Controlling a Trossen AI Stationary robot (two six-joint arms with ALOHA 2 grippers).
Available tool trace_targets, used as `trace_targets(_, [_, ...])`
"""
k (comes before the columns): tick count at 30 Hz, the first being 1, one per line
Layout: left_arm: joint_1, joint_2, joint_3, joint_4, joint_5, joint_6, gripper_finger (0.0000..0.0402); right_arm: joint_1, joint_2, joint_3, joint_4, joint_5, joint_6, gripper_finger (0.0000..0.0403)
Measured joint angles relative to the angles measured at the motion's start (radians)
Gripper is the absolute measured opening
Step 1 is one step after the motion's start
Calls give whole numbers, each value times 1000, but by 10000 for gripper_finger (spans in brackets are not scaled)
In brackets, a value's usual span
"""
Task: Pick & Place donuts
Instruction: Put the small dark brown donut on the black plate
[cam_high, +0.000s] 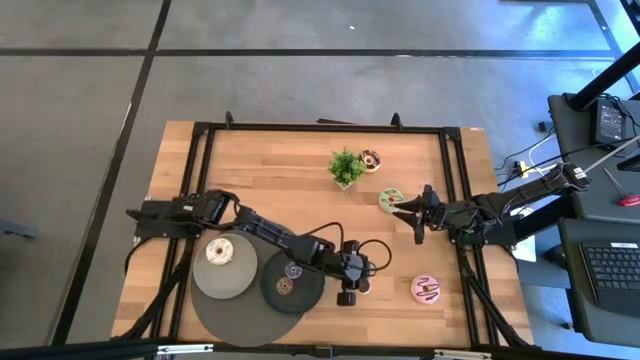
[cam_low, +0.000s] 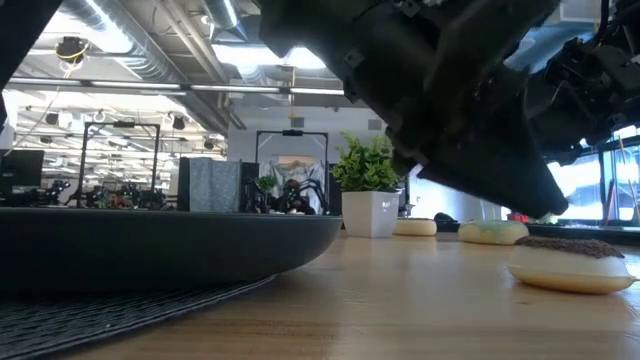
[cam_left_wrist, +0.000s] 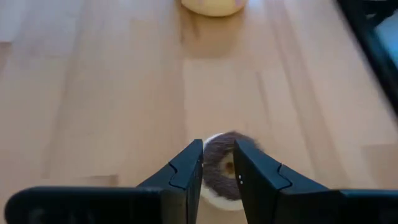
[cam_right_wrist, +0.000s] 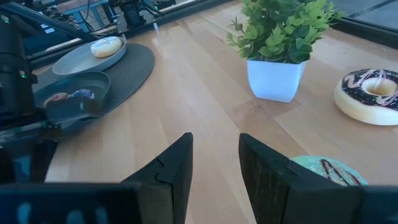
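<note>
My left gripper (cam_high: 347, 295) hangs just right of the dark plate (cam_high: 308, 292), above the table, part open above a tiny brown donut (cam_left_wrist: 219, 163). A tiny purple donut (cam_high: 292, 268) and another tiny brown one (cam_high: 284, 287) lie on that plate. The cream donut (cam_high: 219, 251) sits on the light grey plate (cam_high: 238, 280). My right gripper (cam_right_wrist: 216, 146) is open and higher than the green donut (cam_high: 391, 198), which shows beside one finger (cam_right_wrist: 323, 169). The chocolate donut (cam_high: 370, 160) lies by the potted plant. The pink striped donut (cam_high: 427, 289) lies near the table's near right corner. My left gripper holds nothing yet; the tiny brown donut lies on the table below its two fingertips (cam_left_wrist: 193, 158). The ring (cam_left_wrist: 214, 186) is wider than the gap and reaches behind both fingers. In the low view the gripper's end (cam_low: 540, 205) stands clear above the table.
The potted plant (cam_high: 346, 167) stands at the far middle of the table, in front of my right gripper (cam_right_wrist: 280, 37). A round dark mat (cam_high: 240, 322) lies under both plates. Bare wood lies between the dark plate and the pink donut. A black frame rims the table (cam_high: 320, 127).
</note>
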Motion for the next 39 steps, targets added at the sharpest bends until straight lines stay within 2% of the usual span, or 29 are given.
trace_targets(2, [0,0,0,-26,-25,0,86,0,0,0,0,0,0,132])
trace_targets(25, [-14,34,1,-16,-22,-71,84,0,0,0,-1,-1,0,132])
trace_targets(36, [-13,33,0,-17,-23,-71,11,0,0,0,-1,-1,-2,132])
trace_targets(39, [-12,21,-1,-44,-22,-76,7,0,0,0,-1,-1,-2,132])
